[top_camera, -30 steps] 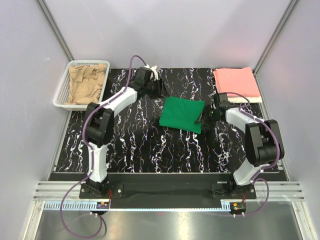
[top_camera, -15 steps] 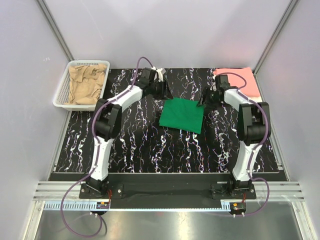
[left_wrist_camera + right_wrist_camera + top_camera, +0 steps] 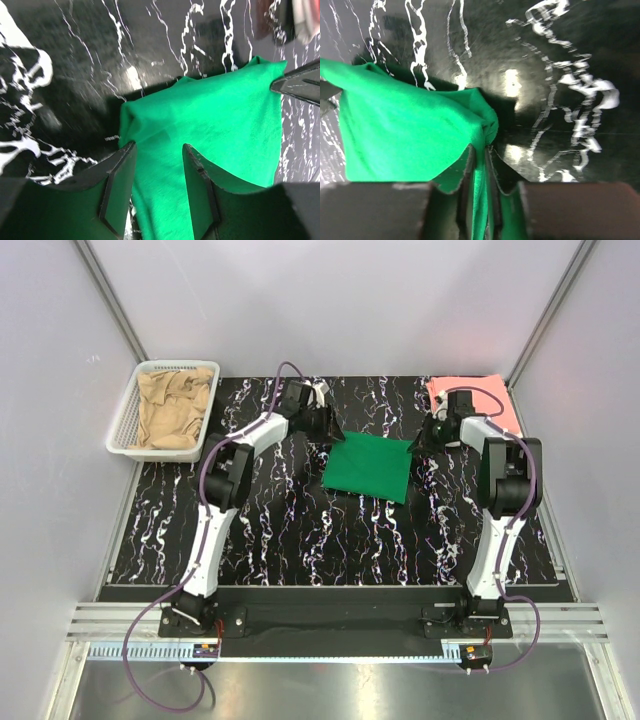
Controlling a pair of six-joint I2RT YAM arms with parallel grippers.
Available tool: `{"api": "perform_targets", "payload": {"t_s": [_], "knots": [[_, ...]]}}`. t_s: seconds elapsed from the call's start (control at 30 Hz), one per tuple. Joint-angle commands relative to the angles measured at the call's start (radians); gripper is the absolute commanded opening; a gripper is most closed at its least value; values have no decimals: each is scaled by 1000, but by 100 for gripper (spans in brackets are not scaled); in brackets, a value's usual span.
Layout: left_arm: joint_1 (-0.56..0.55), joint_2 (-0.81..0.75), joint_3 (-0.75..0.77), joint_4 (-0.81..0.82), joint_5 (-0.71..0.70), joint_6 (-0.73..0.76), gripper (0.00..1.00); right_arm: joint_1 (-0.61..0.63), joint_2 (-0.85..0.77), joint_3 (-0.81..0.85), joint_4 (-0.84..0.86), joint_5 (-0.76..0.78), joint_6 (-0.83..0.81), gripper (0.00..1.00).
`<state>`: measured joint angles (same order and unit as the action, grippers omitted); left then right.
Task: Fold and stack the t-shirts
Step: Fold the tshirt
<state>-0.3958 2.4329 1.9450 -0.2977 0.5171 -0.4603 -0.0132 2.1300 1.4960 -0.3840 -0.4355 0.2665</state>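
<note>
Wrist views show right hand (image 3: 480, 150) pinching green t-shirt (image 3: 410, 130), left hand (image 3: 158, 147) agape.

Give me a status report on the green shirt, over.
Right gripper shut on far right corner of green t-shirt. Left gripper open, jaws astride its far left corner. Shirt folded, mid-table. Nothing lying on it.

Surface: table top (image 3: 280, 530), black slab with white veining. The green t-shirt (image 3: 368, 466) lay folded flat on it, between the two pincers, with its far-left corner at the left gripper (image 3: 328, 428) and its far-right corner at the right gripper (image 3: 418, 443). The pink t-shirt (image 3: 506, 406) lay folded just behind and outboard of the right gripper, at the far corner. The white mesh basket (image 3: 125, 412) sat well outboard of the left gripper at the slab's edge; couldn't tell how much of it rested on the slab.
</note>
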Motion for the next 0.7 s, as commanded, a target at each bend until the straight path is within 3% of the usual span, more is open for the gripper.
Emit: {"api": "perform_targets", "payload": {"t_s": [0.0,0.13,0.23,0.37,0.47,0.67], "knots": [[23,41,60,31,23,-28,48,-41,15,-3,53,-62,-26,17],[26,55,86,58,92,-55,48,-47,33,1,50,-103,-16,10],[38,12,66,69,113,-67,48,-50,24,-3,48,-98,-12,11],[45,-174,-47,63,41,-14,50,-73,-24,-23,51,-121,19,42],[46,-277,-164,55,18,44,50,-80,-70,-40,50,-137,20,54],[25,-411,-434,86,49,64,49,-90,-42,-26,45,-192,-3,63]]}}
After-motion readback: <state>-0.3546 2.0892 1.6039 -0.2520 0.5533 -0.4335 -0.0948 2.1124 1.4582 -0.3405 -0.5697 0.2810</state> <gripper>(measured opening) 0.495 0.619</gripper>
